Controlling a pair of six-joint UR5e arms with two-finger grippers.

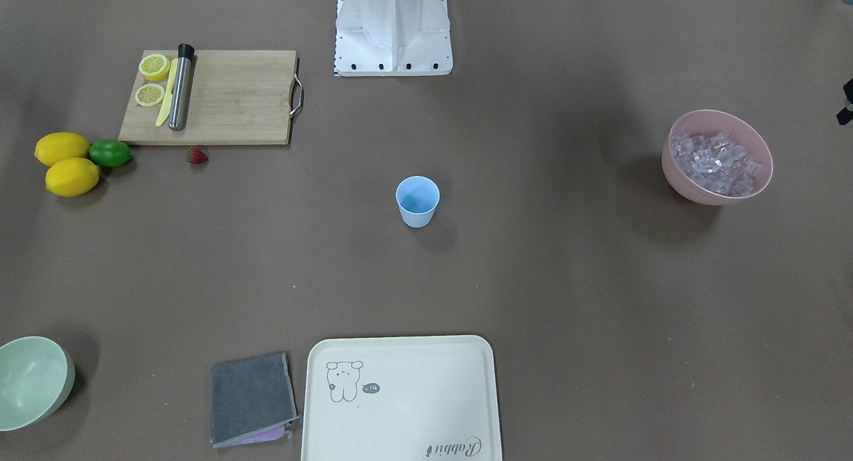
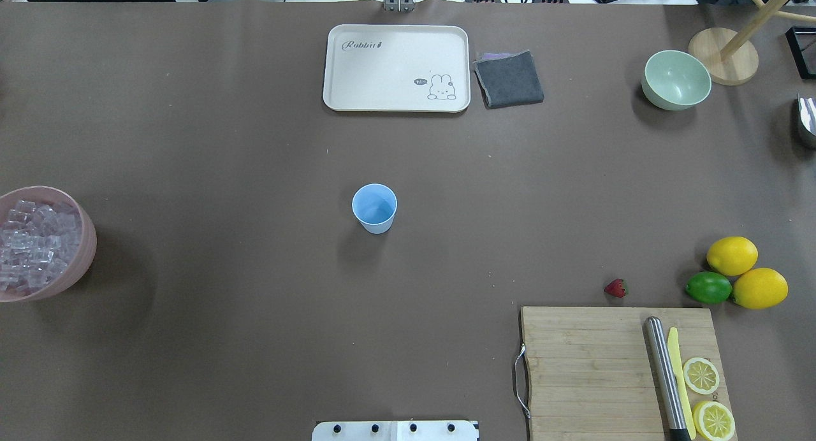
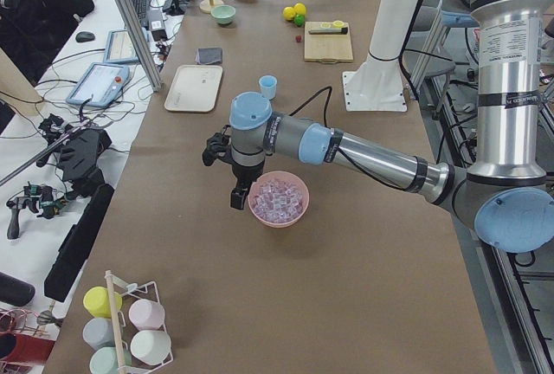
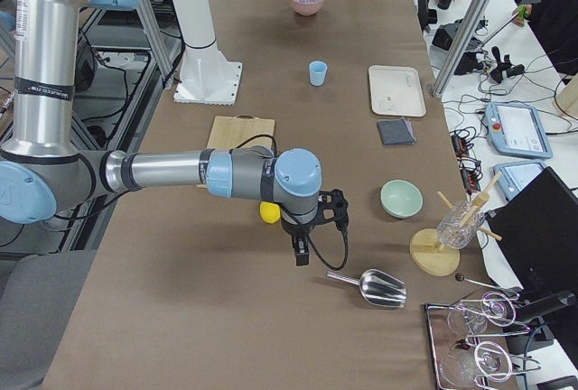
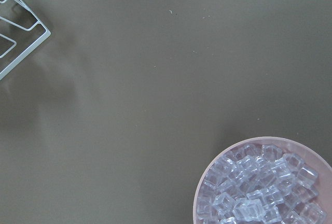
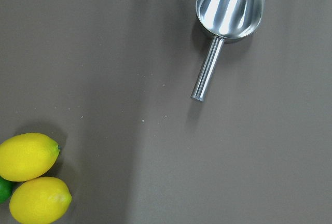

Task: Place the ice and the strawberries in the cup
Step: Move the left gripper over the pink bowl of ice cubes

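Standing upright at the table's middle is a small pale blue plastic tumbler (image 2: 374, 206), with nothing showing inside it. Sitting well to its left, at the table's left end, is a round pink bowl (image 2: 89, 250), heaped with small clear glassy ice cubes (image 2: 32, 243). Hanging just beside that bowl, fingers pointing down, is the left gripper (image 3: 235, 196); clenched or released, I cannot tell. Lying on the bare table to the right, just past the far edge of a rectangular wooden cutting board (image 2: 586, 364), is one tiny red strawberry with a green top (image 2: 616, 288). Resting right of it is a green lime (image 2: 708, 287), touching two whole yellow lemons (image 2: 732, 255). Hovering farther right, near a shiny metal scoop (image 4: 379, 288), is the right gripper (image 4: 300, 250); its state I likewise cannot tell.
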